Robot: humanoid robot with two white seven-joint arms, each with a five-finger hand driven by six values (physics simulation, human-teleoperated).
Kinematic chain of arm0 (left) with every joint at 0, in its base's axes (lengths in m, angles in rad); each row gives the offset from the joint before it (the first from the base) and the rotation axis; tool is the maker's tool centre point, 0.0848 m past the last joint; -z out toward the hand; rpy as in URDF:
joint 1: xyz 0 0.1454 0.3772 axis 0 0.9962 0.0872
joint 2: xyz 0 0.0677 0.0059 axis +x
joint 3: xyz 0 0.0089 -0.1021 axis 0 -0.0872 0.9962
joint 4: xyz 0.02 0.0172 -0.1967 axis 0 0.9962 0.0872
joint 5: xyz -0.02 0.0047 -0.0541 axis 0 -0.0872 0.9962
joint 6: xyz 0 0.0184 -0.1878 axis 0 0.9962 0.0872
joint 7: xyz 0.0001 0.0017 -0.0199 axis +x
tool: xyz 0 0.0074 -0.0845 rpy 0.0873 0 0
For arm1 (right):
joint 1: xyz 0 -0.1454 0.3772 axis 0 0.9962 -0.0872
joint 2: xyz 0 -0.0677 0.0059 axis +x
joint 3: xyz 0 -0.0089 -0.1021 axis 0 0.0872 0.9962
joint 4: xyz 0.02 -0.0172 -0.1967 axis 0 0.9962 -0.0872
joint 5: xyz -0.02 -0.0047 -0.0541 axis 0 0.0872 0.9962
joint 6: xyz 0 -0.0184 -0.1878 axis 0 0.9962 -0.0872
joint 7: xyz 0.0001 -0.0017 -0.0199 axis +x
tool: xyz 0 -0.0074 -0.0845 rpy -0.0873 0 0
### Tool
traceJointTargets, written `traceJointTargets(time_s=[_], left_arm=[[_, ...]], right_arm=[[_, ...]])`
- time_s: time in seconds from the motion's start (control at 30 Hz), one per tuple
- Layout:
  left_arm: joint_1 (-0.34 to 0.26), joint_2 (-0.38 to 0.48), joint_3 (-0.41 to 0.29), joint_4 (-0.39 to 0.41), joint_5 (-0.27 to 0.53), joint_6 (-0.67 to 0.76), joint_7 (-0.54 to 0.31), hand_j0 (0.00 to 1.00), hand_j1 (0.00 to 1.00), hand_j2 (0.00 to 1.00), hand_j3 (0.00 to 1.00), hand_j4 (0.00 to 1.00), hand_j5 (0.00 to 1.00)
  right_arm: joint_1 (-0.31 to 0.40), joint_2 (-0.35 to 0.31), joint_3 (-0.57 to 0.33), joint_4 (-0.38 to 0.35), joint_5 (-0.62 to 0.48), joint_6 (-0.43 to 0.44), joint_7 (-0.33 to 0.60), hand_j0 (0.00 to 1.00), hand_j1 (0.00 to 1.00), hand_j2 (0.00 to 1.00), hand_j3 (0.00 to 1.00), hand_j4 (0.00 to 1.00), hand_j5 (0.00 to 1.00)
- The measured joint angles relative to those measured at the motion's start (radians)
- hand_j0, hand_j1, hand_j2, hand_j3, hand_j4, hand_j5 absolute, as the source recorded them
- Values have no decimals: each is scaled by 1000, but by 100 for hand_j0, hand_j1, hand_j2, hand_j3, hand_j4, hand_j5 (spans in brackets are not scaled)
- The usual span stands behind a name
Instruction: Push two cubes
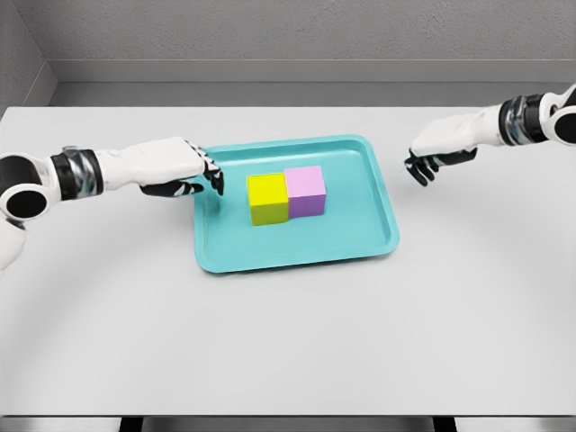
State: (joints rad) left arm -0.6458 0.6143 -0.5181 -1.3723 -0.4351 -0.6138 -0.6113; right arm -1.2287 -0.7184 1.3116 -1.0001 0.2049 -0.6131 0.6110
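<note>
The left hand (184, 168) has loosely bent fingers holding nothing, over the teal tray's (360, 247) left edge. The right hand (430, 155) hangs loose beside it. The yellow cube (267, 198) touches the pink cube (305, 190) inside.

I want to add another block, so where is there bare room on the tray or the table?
On the teal tray, the strip in front of the yellow cube and pink cube is bare, as is the right side by the rim. The white table in front of the tray is open. It is crowded at the tray's left rim, where the left robot hand sits.
</note>
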Motion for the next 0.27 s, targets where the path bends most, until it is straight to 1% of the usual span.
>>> traceJointTargets(time_s=[0.03,0.07,0.1,0.13,0.2,0.27], left_arm=[[9,48,4,-29,36,0,0,57,57,57,57,57,57],[40,97,17,-57,67,0,0,82,82,82,82,82,82],[54,133,32,-77,90,-1,0,100,100,100,100,100,100],[81,160,44,-89,106,0,0,100,100,100,100,100,100],[91,200,62,-95,123,0,0,100,100,100,100,100,100],[97,227,72,-93,132,0,0,100,100,100,100,100,100]], right_arm=[[0,-13,-5,3,-1,0,0,100,100,100,100,100,100],[6,-26,-9,10,0,0,0,100,100,100,100,100,100],[14,-34,-12,21,0,0,0,100,100,100,100,100,100],[15,-40,-13,40,1,0,0,100,100,100,100,100,100],[23,-42,-15,95,1,0,0,100,100,100,100,100,100],[23,-48,-16,129,2,0,0,100,100,100,100,100,100]])
